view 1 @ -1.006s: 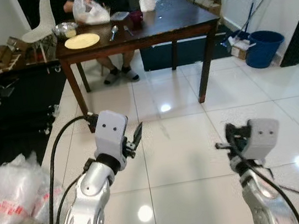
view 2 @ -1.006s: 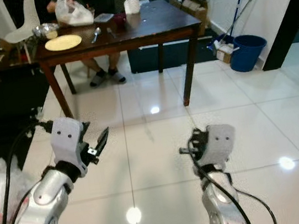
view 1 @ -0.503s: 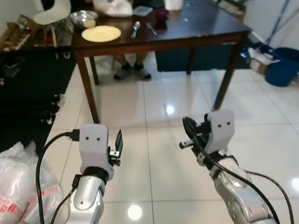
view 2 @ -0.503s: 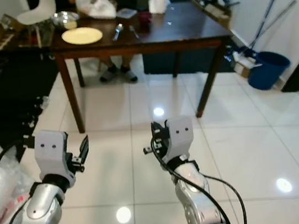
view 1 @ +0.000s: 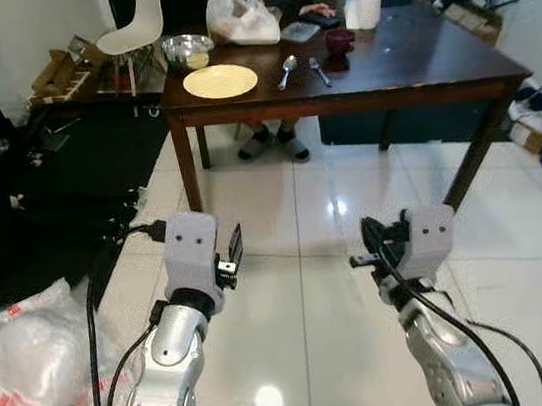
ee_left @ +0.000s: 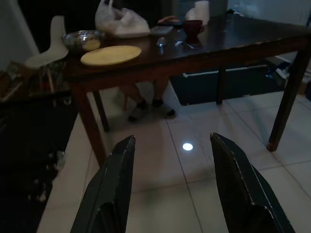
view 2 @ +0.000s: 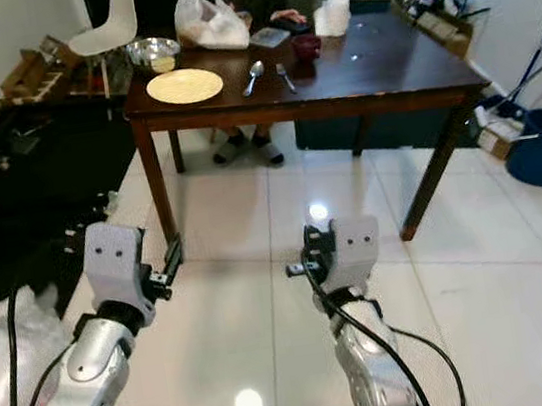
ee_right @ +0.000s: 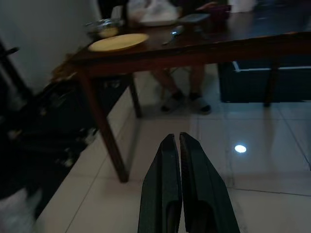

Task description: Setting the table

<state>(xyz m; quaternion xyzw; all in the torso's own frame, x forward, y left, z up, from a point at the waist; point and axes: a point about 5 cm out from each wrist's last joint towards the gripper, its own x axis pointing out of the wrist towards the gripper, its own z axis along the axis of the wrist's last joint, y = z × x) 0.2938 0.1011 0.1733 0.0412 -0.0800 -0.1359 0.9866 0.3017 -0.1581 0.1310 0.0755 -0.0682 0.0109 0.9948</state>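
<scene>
Red lettering shows on the white plastic sacks (view 1: 17, 370) down by the left arm, but it's too blurred to read. Both arms are held out over the tiled floor (view 1: 299, 260), the left gripper (ee_left: 167, 187) with its fingers spread wide and nothing between them, the right gripper (ee_right: 179, 184) with its fingers pressed flat together, also carrying nothing.

Ahead of both grippers, well apart, stands the dark wooden table (view 1: 413, 62). On it: a yellow plate (view 1: 221, 81), a metal bowl (view 1: 187, 49) just behind that, a spoon (view 1: 287, 67) and a fork (view 1: 318, 67) lying side by side, a dark red cup (view 1: 339, 42), a white plastic bag (view 1: 245, 20), a small flat container (view 1: 300, 30) and a white roll (view 1: 366, 8). A person sits behind the table, cut off by the frame's top edge (only torso, a hand and sandalled feet show). The wrist views are dim, details on the tabletop murky.

Since a second ago the camera has swung, so the table now sits right of centre and nearer; the right gripper, then off to the side, now points at the table
</scene>
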